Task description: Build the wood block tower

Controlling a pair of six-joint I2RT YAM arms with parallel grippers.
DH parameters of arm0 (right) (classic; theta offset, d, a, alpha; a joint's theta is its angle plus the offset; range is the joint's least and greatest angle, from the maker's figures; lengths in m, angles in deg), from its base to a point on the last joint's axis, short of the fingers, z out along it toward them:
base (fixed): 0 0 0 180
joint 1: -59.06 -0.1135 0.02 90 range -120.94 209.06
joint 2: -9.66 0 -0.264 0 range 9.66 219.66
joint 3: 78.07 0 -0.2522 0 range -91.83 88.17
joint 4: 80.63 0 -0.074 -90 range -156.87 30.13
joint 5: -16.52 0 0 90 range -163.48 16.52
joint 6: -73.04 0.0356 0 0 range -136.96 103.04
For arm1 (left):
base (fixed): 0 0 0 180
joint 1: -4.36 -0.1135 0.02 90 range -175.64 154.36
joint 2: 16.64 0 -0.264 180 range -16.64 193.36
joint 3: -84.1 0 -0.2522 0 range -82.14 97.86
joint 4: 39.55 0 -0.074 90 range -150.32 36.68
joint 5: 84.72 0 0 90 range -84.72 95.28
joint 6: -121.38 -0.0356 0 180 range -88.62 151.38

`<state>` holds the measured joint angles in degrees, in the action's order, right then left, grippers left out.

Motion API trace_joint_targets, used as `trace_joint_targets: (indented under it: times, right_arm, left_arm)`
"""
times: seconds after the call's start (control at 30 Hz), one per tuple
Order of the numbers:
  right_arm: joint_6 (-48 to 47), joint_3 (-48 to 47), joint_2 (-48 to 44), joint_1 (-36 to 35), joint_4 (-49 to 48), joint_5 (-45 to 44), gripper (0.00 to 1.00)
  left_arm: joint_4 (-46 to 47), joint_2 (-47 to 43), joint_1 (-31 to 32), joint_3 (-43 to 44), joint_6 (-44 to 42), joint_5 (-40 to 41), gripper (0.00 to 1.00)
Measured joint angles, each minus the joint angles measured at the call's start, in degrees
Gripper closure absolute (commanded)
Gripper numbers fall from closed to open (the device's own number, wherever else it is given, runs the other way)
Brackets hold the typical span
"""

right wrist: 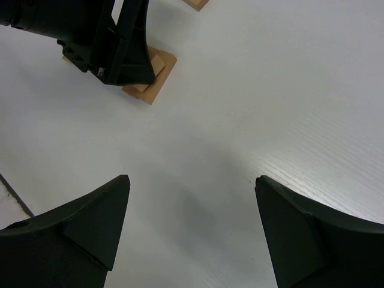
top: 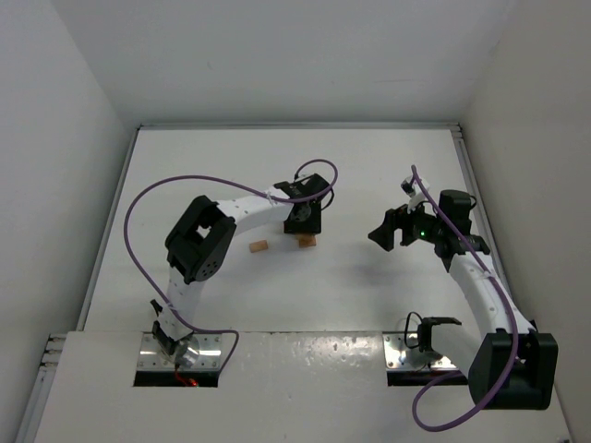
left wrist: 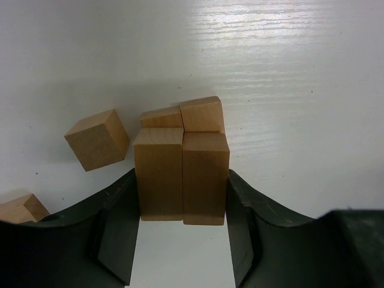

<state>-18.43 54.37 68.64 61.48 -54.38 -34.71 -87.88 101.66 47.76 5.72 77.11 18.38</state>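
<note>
My left gripper [top: 303, 220] hangs over the tower [top: 307, 242] at mid-table. In the left wrist view the left gripper [left wrist: 182, 180] is shut on two long wood blocks standing side by side, one on the left [left wrist: 158, 174] and one on the right [left wrist: 205, 177]. Both fingers touch their outer sides. These blocks rest on lower blocks [left wrist: 201, 114] of the tower. A loose cube [left wrist: 97, 139] lies to the left, also in the top view [top: 259, 246]. My right gripper [top: 383, 231] is open and empty [right wrist: 191, 180], to the right of the tower [right wrist: 155, 75].
Another loose block [left wrist: 21, 209] lies at the lower left of the left wrist view. A block [right wrist: 197, 3] shows at the top edge of the right wrist view. White walls enclose the table [top: 369, 305] on three sides.
</note>
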Motion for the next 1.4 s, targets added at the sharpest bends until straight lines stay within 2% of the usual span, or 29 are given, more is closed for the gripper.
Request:
trace_joint_targets:
  times: [0.07, 0.3, 0.37, 0.43, 0.47, 0.6, 0.7, 0.97, 1.07, 1.23, 1.4]
  right_arm:
    - [0.0, 0.0, 0.0, 0.0, 0.0, 0.2, 0.14]
    - [0.0, 0.0, 0.2, 0.0, 0.0, 0.4, 0.13]
    - [0.0, 0.0, 0.2, 0.0, 0.0, 0.4, 0.13]
    - [0.0, 0.0, 0.2, 0.0, 0.0, 0.4, 0.13]
    - [0.0, 0.0, 0.2, 0.0, 0.0, 0.4, 0.13]
    - [0.0, 0.0, 0.2, 0.0, 0.0, 0.4, 0.13]
    - [0.0, 0.0, 0.2, 0.0, 0.0, 0.5, 0.13]
    - [0.0, 0.0, 0.2, 0.0, 0.0, 0.5, 0.13]
    - [0.0, 0.0, 0.2, 0.0, 0.0, 0.5, 0.12]
    - [0.0, 0.0, 0.2, 0.0, 0.0, 0.5, 0.12]
    - [0.0, 0.1, 0.2, 0.0, -0.2, 0.5, 0.12]
  left_arm:
    - [0.0, 0.0, 0.0, 0.0, 0.0, 0.0, 0.77]
    - [0.0, 0.0, 0.0, 0.0, 0.0, 0.0, 0.66]
    - [0.0, 0.0, 0.0, 0.0, 0.0, -0.2, 0.60]
    - [0.0, 0.0, 0.0, 0.0, 0.0, -0.3, 0.47]
    - [0.0, 0.0, 0.0, 0.0, 0.0, -0.3, 0.44]
    - [0.1, 0.0, 0.0, 0.0, 0.0, -0.4, 0.40]
    - [0.3, 0.2, 0.0, 0.0, 0.1, -0.8, 0.32]
    - [0.4, 0.9, 0.3, 0.1, 0.2, -1.2, 0.25]
    - [0.3, 0.9, 0.5, 0.2, 0.1, -1.3, 0.19]
    - [0.4, 0.8, 1.2, 1.1, -0.2, -0.7, 0.02]
    - [0.4, 0.3, 2.5, 1.3, -0.2, 0.7, 0.00]
